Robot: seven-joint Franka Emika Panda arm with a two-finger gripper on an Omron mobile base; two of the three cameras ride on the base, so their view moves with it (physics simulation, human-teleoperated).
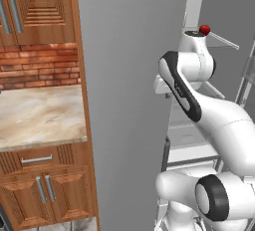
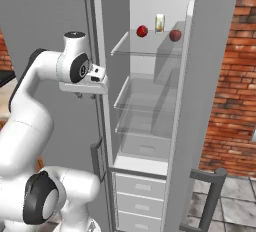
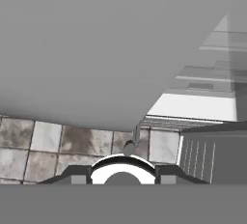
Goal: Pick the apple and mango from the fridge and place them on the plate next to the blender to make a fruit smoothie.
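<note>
Apple (image 2: 142, 31): we see it on the fridge (image 2: 210, 76) top shelf, upper middle.
Fingers (image 2: 86, 95): far left of it; we cannot tell if open.
Risk: we bump the fridge wall reaching in.

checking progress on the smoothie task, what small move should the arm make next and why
Probably raise and extend the hand toward the top shelf, since the fridge stands open, the apple sits up there untouched, and the gripper hangs outside the left wall, lower than the fruit.

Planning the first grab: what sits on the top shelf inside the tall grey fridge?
On the fridge's top clear shelf: two round red fruits and a pale carton. The door covers its right end.
</note>
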